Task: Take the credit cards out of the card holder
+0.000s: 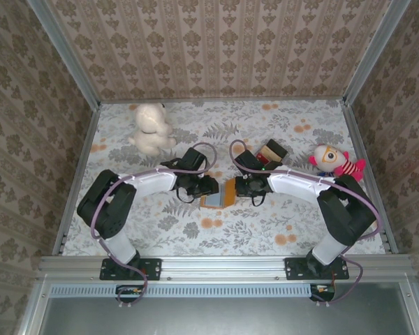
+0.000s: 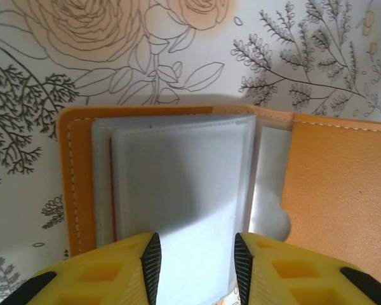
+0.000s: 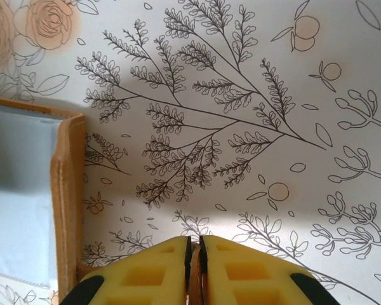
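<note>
Two arms met at the middle of the table [image 1: 265, 234], seen from above. A white bear [image 1: 151, 129] sat towards 10 o'clock from the centre. The left gripper [image 1: 208, 187] was at the wallet's 9 o'clock side. The wallet [image 1: 220, 196] lay open between both grippers, grey page to the left and orange cover to the right.

On the left wrist camera, the left gripper [image 2: 195, 260] had its jaws standing apart, one finger on each side of the top page [image 2: 178, 184], near its 6 o'clock edge. The page lay flat and was wider than the gap. A thin red edge, seemingly a card [image 2: 113, 213], showed under the page's 9 o'clock side. The wallet's [image 2: 333, 190] orange cover spread towards 3 o'clock.

The right gripper [image 1: 239, 187] was at the wallet's 3 o'clock edge. On its wrist camera, the right gripper [image 3: 193, 264] had its jaws nearly closed on a thin tan strip that ran on from the wallet's [image 3: 66, 203] rim.

A brown block [image 1: 272, 150] stood at 1 o'clock from the wallet. A doll [image 1: 334, 162] in red lay at 2 o'clock, well apart.
</note>
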### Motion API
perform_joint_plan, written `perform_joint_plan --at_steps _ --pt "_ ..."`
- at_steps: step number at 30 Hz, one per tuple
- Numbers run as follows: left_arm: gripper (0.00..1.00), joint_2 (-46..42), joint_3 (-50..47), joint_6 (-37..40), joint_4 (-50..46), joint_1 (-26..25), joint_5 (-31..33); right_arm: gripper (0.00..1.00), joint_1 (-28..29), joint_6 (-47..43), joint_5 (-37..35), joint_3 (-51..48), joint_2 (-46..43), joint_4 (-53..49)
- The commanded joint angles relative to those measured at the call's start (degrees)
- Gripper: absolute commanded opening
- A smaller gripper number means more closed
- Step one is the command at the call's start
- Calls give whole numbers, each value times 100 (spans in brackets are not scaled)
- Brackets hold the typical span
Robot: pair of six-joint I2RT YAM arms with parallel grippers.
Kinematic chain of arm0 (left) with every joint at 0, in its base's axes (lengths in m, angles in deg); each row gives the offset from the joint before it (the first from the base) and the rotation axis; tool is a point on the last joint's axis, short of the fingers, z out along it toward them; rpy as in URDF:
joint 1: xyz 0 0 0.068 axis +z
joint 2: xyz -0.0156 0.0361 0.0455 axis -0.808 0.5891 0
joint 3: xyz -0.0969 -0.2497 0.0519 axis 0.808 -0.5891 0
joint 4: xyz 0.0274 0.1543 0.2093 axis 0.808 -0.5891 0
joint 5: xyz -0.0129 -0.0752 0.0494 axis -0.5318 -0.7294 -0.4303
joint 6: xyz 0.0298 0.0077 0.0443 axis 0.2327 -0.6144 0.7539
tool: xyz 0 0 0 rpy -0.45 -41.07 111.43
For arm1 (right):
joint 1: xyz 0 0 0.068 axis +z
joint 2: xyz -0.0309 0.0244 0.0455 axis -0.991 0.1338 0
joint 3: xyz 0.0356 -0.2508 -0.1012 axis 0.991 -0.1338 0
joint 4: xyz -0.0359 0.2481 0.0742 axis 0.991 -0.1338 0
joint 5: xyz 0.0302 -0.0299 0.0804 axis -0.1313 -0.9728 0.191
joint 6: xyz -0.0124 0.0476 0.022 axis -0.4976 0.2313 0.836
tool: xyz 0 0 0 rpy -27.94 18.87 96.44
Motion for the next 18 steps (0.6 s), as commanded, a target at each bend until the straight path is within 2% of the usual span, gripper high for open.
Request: perform_joint_plan --at_steps 1,18 --pt "42 58 146 -72 -240 -20 303 15 -38 -175 49 -75 177 44" --pt "43 -393 226 165 -929 -10 790 14 -94 -385 18 -154 293 192"
